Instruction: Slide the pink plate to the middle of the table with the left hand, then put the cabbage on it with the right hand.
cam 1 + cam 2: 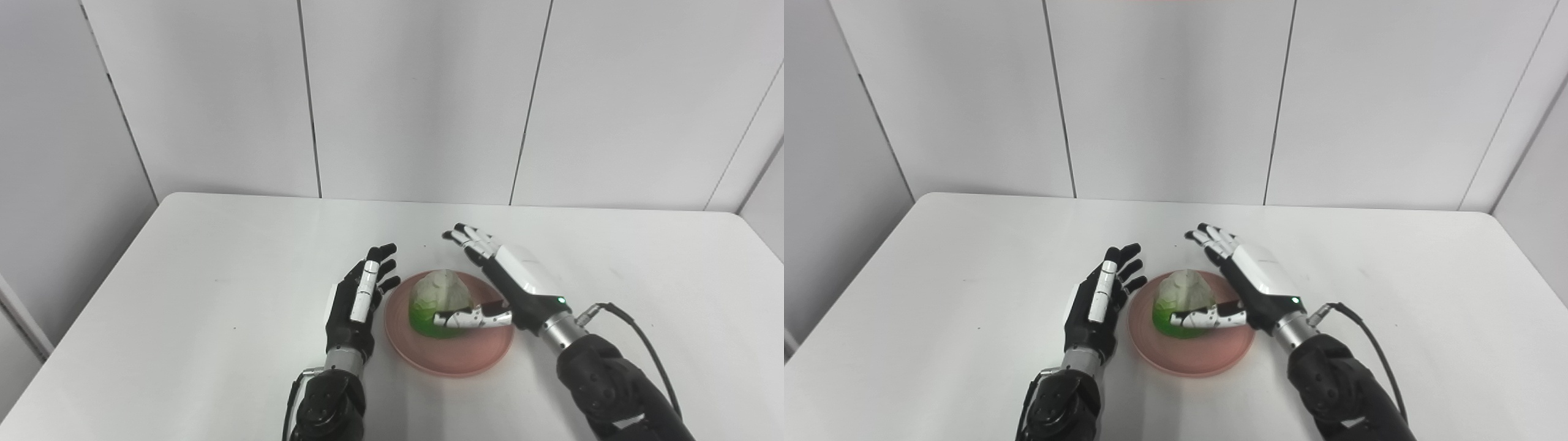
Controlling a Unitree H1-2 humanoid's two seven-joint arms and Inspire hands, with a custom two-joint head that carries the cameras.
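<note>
- Left eye view: right hand [511, 278] sits at the right side of the cabbage [441, 300], fingers spread and pointing far, thumb lying across the near green base. I judge it holds nothing; that spread looks like a release pose.
- Cabbage rests on the pink plate [450, 358], near the middle of the table [184, 294], so I read both steps as done.
- Left hand [358, 300] stands edge-up just left of the plate rim, fingers apart, empty; I can't tell whether it touches the rim. I take that for a pushing pose.
- Right eye view: same layout. I see the right thumb [1206, 318] against the cabbage's near base, other fingers clear beyond it.
</note>
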